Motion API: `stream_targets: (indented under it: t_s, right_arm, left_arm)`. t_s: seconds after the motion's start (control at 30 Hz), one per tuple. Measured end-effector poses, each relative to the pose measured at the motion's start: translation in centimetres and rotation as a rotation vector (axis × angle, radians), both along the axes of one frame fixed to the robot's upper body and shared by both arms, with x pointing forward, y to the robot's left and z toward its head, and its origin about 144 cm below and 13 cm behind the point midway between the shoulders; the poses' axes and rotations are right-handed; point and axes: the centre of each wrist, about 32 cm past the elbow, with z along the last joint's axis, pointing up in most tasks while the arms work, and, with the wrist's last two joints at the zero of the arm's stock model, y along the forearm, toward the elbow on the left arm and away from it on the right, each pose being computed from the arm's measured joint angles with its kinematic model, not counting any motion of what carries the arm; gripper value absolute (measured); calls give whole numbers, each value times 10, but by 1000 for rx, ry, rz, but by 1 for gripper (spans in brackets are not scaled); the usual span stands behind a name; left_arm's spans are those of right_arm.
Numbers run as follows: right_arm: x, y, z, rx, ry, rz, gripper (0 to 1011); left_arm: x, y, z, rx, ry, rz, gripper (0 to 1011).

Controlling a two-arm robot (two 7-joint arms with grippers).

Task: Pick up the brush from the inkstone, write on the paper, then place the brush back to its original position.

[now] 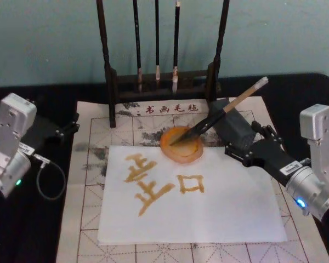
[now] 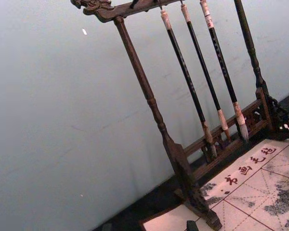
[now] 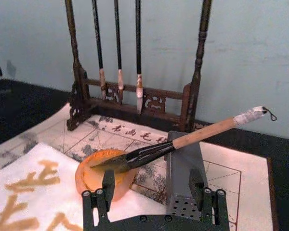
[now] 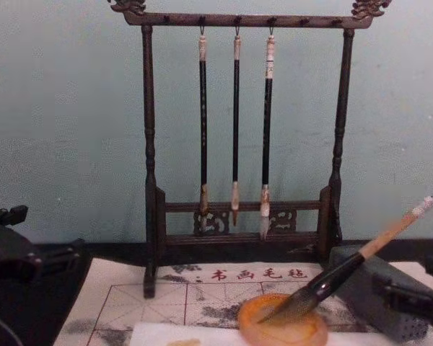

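Head view: you've got a gridded felt mat (image 1: 93, 181) on a black table, pale teal wall behind. A white paper (image 1: 230, 208) lies on the mat with three ochre characters. The brush (image 1: 219, 116), tan handle, black lower section, rests tip-down in the orange inkstone (image 1: 181, 148), which overlaps the paper's far edge; its handle leans on the grey block (image 1: 236, 127). Right gripper (image 1: 237, 152) sits near the inkstone, fingers apart, holding nothing. Left gripper (image 1: 66, 130) is parked well left; it's open.

Left wrist view: rack (image 2: 154, 110), three thin brushes (image 2: 202, 86) hanging.

Right wrist view: spread fingers (image 3: 108, 185) in front of the inkstone.

Chest view: one rack, three hanging brushes.
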Motion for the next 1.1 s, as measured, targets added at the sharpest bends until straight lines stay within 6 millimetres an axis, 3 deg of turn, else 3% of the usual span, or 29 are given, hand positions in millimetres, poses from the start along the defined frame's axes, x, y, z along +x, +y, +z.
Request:
stream_targets:
  t_s: [1.1]
  right_arm:
    - [1,1,4,-47,14,16,1002]
  left_arm:
    - [0,0,0,0,0,0,1001]
